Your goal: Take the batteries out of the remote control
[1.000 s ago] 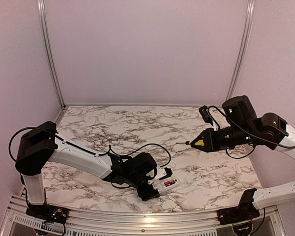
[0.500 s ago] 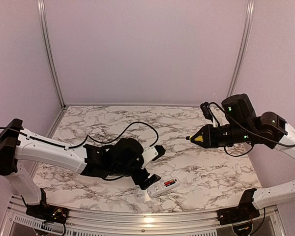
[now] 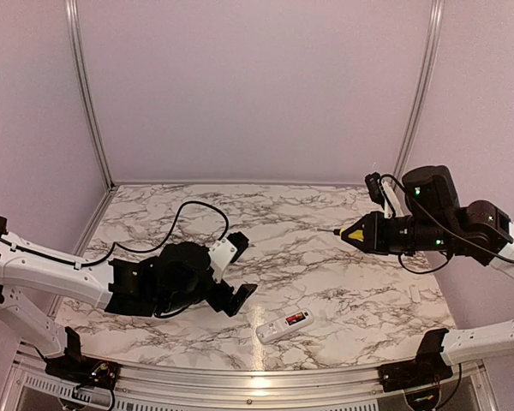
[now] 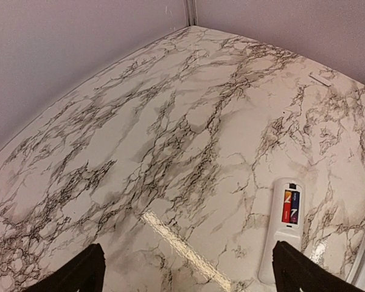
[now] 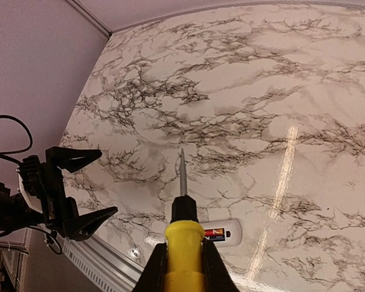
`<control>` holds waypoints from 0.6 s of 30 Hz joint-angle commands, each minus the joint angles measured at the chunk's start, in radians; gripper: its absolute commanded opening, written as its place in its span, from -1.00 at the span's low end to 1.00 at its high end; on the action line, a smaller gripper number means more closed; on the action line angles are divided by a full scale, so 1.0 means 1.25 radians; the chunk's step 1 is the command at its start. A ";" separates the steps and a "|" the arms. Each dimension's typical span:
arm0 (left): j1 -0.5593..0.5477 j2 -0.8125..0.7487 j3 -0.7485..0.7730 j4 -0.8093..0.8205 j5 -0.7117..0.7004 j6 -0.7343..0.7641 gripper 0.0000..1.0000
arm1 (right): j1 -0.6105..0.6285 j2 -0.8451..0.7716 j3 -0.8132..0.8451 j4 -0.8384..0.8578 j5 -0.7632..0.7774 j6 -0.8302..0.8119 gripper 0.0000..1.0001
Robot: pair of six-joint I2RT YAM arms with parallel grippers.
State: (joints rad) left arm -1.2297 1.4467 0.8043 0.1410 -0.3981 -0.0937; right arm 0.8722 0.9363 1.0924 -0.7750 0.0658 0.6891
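Two batteries (image 4: 291, 207) showing in the remote (image 3: 284, 326); right tool (image 3: 370, 233), pinching the screwdriver (image 5: 183, 240), should pry gently while left tool (image 3: 240, 269), spread empty, steadies it.

Top cam looks down from the near side over the whole counter (image 3: 325, 214); both wrist cams sit high, all three catching the remote (image 3: 284, 325).

left arm (image 3: 60, 276): white links, black joints | right arm (image 3: 437, 227): same, green LEDs | cables (image 3: 182, 208): black
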 commanded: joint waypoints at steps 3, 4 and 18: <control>0.008 0.001 -0.050 0.096 0.074 -0.015 0.98 | -0.004 -0.032 -0.016 0.016 0.027 0.046 -1.00; 0.008 -0.004 -0.072 0.119 0.101 -0.016 0.98 | -0.004 -0.036 -0.018 0.014 0.028 0.050 -1.00; 0.006 0.042 -0.250 0.341 0.255 0.119 0.98 | -0.004 -0.030 -0.028 -0.024 0.010 0.105 -1.00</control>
State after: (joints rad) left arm -1.2209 1.4570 0.5041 0.4450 -0.1452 -0.0143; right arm 0.8719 0.8902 1.0611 -0.7799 0.0807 0.7765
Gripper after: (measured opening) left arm 0.990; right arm 0.136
